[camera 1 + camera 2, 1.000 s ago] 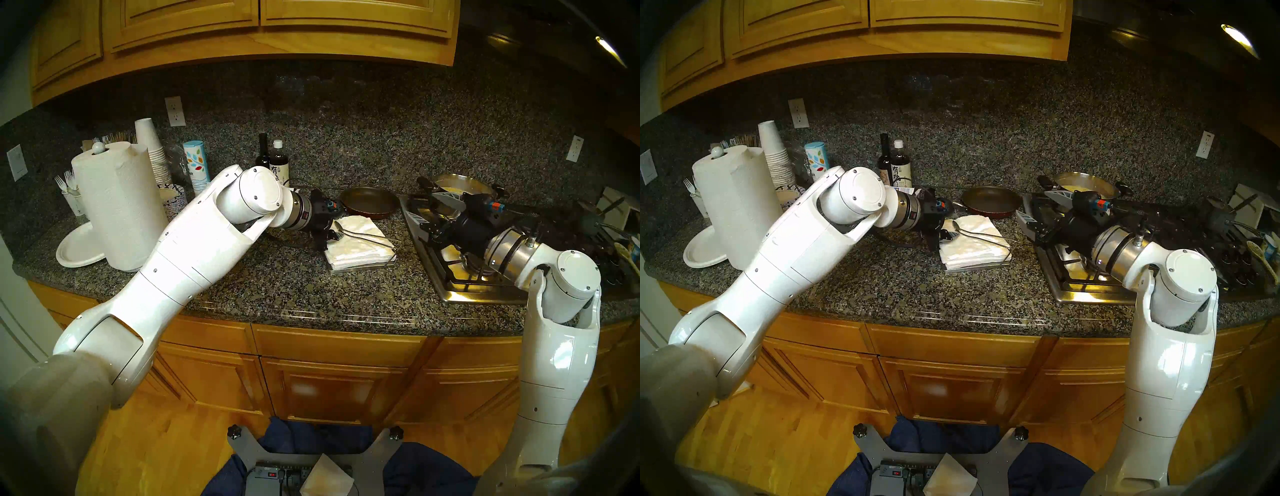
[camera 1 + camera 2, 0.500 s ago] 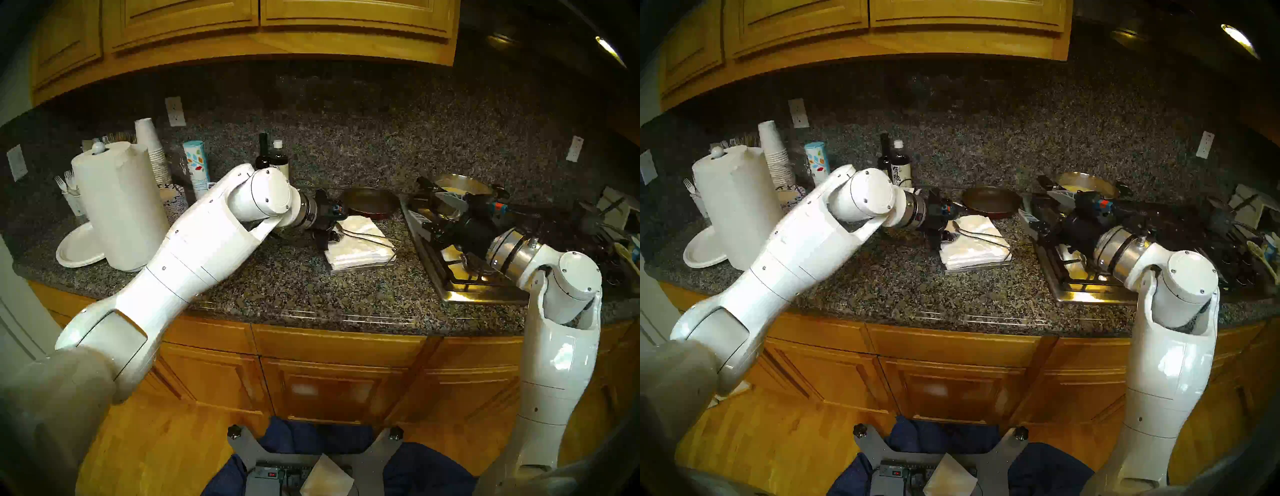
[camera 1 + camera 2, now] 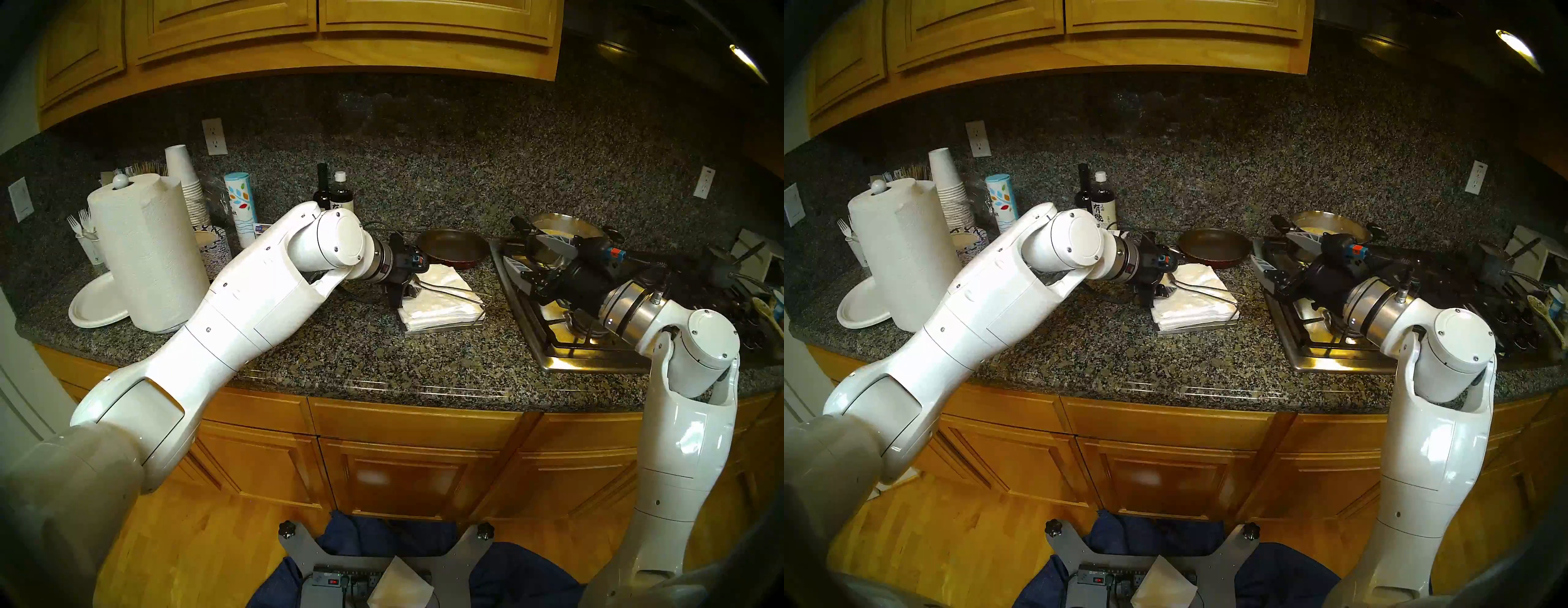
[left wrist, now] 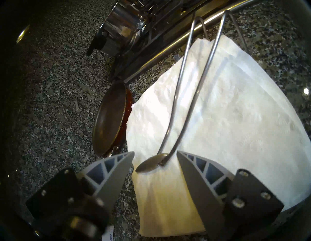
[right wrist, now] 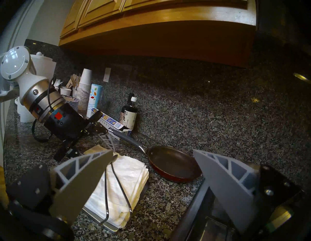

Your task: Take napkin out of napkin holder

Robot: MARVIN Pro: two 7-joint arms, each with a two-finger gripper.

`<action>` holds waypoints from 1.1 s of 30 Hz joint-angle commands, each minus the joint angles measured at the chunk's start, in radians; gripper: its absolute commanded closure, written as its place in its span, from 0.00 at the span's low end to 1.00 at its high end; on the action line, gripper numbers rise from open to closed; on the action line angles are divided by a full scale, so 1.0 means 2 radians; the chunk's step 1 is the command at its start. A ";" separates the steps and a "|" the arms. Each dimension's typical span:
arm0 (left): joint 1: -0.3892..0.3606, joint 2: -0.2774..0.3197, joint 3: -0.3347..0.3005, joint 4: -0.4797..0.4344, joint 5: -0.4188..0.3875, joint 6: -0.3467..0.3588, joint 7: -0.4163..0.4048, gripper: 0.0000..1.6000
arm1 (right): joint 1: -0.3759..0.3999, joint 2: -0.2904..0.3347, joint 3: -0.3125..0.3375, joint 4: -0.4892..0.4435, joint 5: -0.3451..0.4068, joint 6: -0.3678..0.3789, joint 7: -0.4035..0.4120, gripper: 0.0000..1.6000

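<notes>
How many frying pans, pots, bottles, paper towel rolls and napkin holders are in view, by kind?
Frying pan: 1
Steel pot: 1
Dark bottles: 2
Paper towel roll: 1
Napkin holder: 1
Total: 6

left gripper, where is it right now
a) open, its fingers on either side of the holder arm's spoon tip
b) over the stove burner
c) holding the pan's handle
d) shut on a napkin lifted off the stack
a: in the left wrist view the left gripper is open, its fingers on either side of the spoon tip, which rests on the napkins; nothing is held.
</notes>
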 commanded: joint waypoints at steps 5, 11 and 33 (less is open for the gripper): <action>-0.024 -0.014 -0.006 -0.002 0.009 0.000 0.007 0.25 | 0.008 0.001 0.002 -0.015 0.005 -0.002 0.001 0.00; -0.022 -0.022 -0.010 0.000 0.014 0.000 0.016 0.24 | 0.009 0.001 0.003 -0.014 0.006 -0.003 0.001 0.00; 0.000 -0.031 -0.038 -0.013 0.006 -0.001 0.053 0.20 | 0.014 0.003 -0.008 -0.007 0.003 -0.003 -0.002 0.00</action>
